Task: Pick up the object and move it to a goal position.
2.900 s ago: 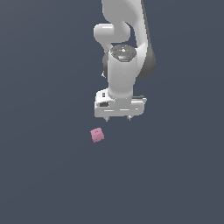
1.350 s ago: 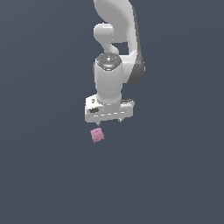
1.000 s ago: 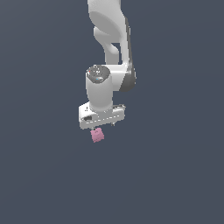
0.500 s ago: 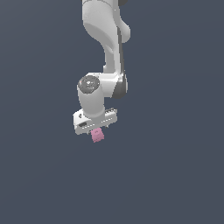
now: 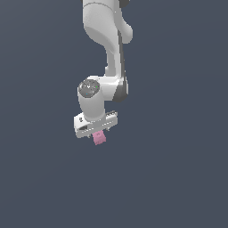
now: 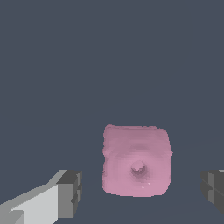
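Item: pink block (image 6: pixel 136 160). Small, roughly cube-shaped, with a shallow round dimple in the middle of the face turned toward the wrist camera and slightly wavy, uneven edges. Far smaller than the white arm above it.

Location: on the plain dark grey desk (image 5: pixel 178 178), directly under the end effector (image 5: pixel 99 134). In the exterior view the block (image 5: pixel 99 139) shows only partly, peeking out below the flat white bar of the hand. In the wrist view it sits between the two dark finger pads (image 6: pixel 70 192), with a gap on each side; neither pad touches it. It lies somewhat nearer one pad than the other.

End effector: spread wide, holding nothing, straddling the block. How close the fingertips are to the desk cannot be told from either view.

Handling, as judged: likely light and rigid, given its size; the ridged sides should give the pads some purchase, though the uneven surface may let it twist if pinched off-centre. Best hold: the two opposite side faces now facing the pads, gripped near mid-height, square to the faces. A corner or edge grip risks the block rotating or popping out.

Goal position: not marked in either view.
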Robot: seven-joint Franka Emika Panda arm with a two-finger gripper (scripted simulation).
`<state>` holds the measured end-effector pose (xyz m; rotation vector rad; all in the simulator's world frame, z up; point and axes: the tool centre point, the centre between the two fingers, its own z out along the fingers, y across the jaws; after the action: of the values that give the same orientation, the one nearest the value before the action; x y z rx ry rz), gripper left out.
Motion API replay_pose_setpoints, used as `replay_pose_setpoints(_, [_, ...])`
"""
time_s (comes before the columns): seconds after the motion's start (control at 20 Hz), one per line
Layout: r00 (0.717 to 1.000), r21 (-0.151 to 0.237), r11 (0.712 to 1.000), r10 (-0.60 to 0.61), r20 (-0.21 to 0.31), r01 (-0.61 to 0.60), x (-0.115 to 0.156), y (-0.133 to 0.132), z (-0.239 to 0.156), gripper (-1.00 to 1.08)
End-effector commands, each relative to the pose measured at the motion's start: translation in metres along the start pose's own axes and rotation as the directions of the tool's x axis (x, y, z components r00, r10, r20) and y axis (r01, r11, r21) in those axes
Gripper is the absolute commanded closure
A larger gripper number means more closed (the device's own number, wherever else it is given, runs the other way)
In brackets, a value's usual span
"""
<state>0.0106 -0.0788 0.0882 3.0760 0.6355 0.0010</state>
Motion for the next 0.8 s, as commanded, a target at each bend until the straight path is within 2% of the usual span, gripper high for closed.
replay_pose_setpoints(0.0, [1.0,0.001,1.0,-0.001,0.001,0.001,0.0,0.0,0.007,-0.92])
replay_pose_setpoints(0.35, [1.0,0.001,1.0,-0.003,0.001,0.003,-0.001,-0.001,0.041,-0.92])
replay_pose_setpoints(0.6, [1.0,0.001,1.0,-0.003,0.001,0.003,0.0,0.0,0.048,-0.92])
replay_pose_setpoints(0.65, [1.0,0.001,1.0,-0.003,0.001,0.003,0.0,0.0,0.048,1.08])
replay_pose_setpoints(0.75, [1.0,0.001,1.0,-0.003,0.001,0.003,0.0,0.0,0.048,1.08])
